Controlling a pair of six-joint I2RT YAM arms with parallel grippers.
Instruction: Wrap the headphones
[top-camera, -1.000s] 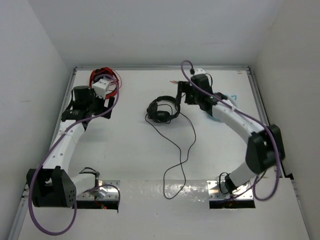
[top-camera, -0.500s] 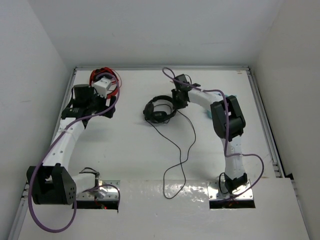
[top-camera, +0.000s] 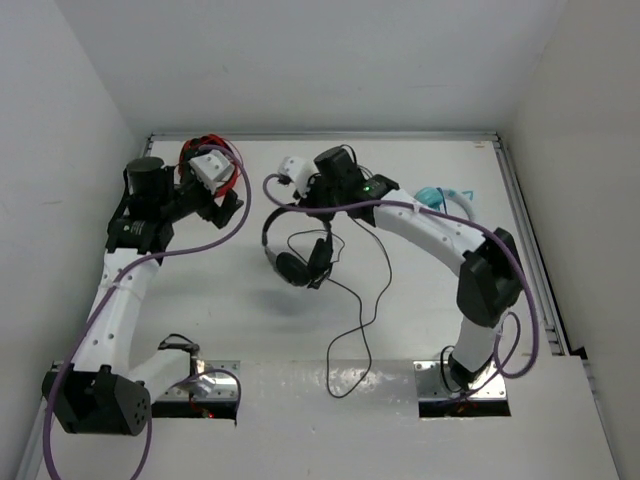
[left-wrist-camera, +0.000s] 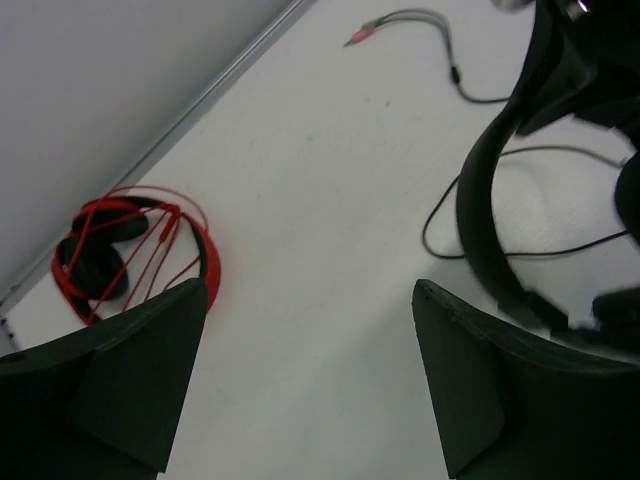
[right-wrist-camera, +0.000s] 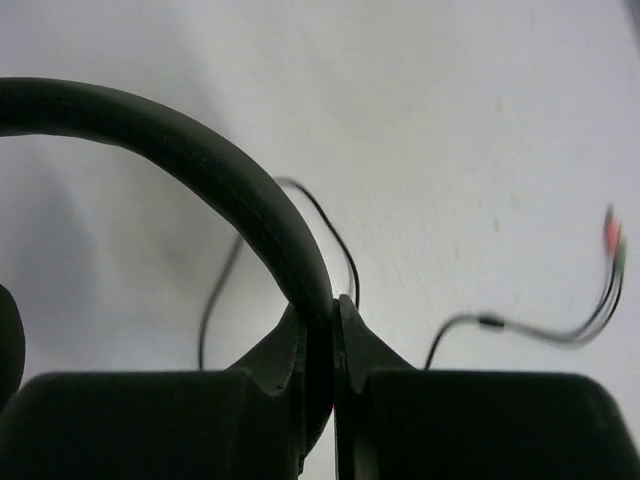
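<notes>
You are looking at the left arm (top-camera: 110, 300) and the right arm (top-camera: 440, 225), each wearing white shells between black joint housings. Purple cables (top-camera: 400, 207) are trailing along both. A green light (top-camera: 367, 186) is glowing on the right one. The left tool (left-wrist-camera: 310, 370) is showing matte black, wedge-shaped fingers (left-wrist-camera: 140, 390).

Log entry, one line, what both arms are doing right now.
right gripper: shut on headphones at headband, ear cups hanging | cable: trailing loose, unwrapped | left gripper: open, empty, beside red headphones
</notes>
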